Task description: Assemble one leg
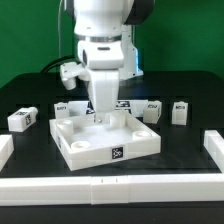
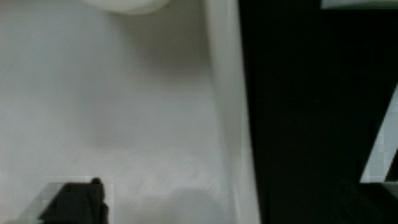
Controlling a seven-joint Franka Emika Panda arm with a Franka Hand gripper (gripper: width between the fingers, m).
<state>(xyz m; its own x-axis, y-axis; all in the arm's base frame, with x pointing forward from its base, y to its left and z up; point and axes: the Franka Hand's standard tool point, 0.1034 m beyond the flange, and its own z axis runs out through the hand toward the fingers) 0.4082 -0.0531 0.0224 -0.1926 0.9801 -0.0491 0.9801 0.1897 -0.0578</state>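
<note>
My gripper hangs low over the far part of the large square white panel, just above its surface. In the wrist view the gripper has nothing between its jaws. One dark fingertip shows over the panel's white face; the other is lost against the black table. The jaws stand wide apart. Several white legs with tags lie on the table behind the panel: one at the exterior view's far left, one beside it, and two on the right.
Long white border bars run along the front and at both sides. A white bar edge shows past the panel's rim in the wrist view. A round recess lies in the panel near the gripper.
</note>
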